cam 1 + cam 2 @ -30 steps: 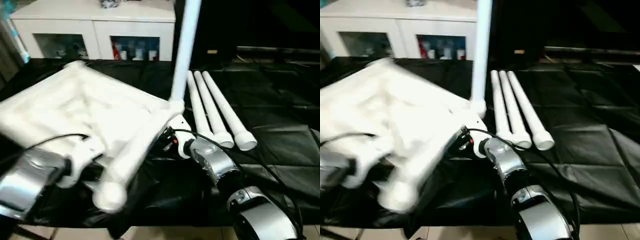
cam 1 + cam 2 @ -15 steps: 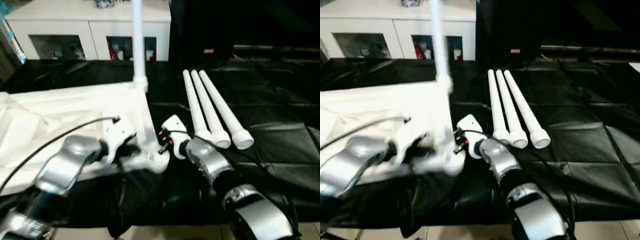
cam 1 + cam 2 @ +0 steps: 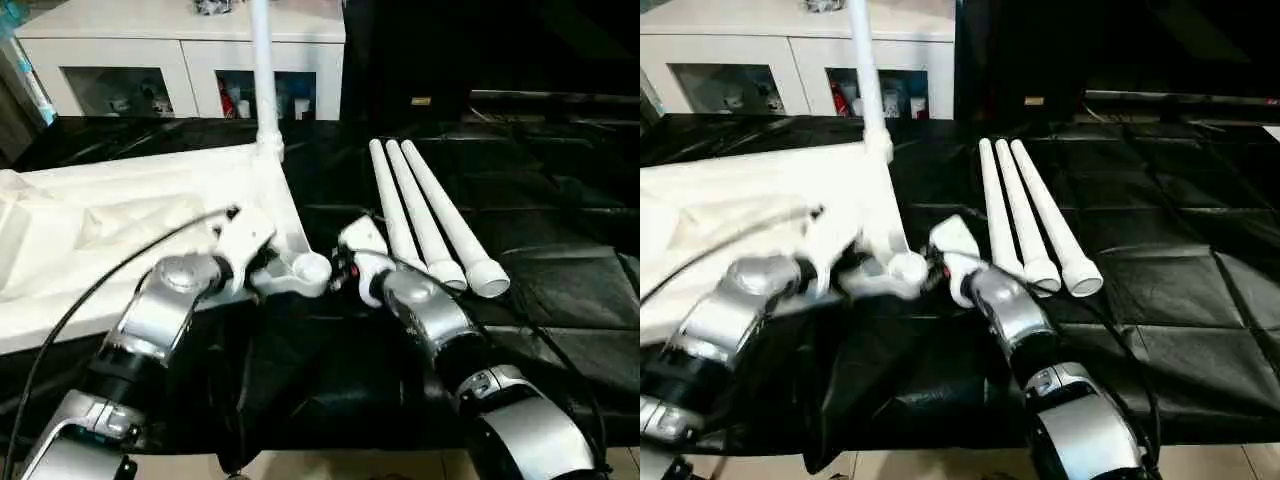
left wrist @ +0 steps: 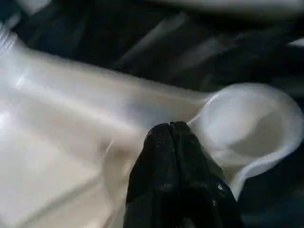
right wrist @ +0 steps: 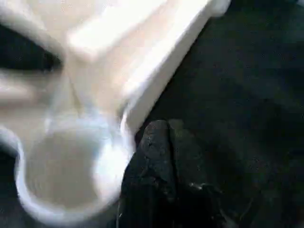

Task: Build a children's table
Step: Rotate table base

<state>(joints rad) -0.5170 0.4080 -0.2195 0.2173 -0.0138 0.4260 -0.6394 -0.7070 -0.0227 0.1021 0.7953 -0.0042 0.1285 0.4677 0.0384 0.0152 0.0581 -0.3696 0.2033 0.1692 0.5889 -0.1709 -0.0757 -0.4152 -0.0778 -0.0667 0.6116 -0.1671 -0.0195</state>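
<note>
Tilted a second ago, the table top [image 3: 120, 230] is now lying flat, ribs up, its one fitted leg [image 3: 262, 70] standing upright; both the left claw [image 4: 173, 137] and right claw [image 5: 161, 137] are resting closed and empty beside its near corner socket [image 3: 310, 270], three loose legs [image 3: 430, 215] waiting just right of it

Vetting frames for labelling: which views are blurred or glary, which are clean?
Left eye view: mostly crisp; three loose legs sharp, table top bright but readable. Right eye view: left gripper smeared by motion. Left wrist view: soft throughout, corner socket washed out, black cloth streaked. Right wrist view: heavy blur, the socket's edges indistinct.
</note>
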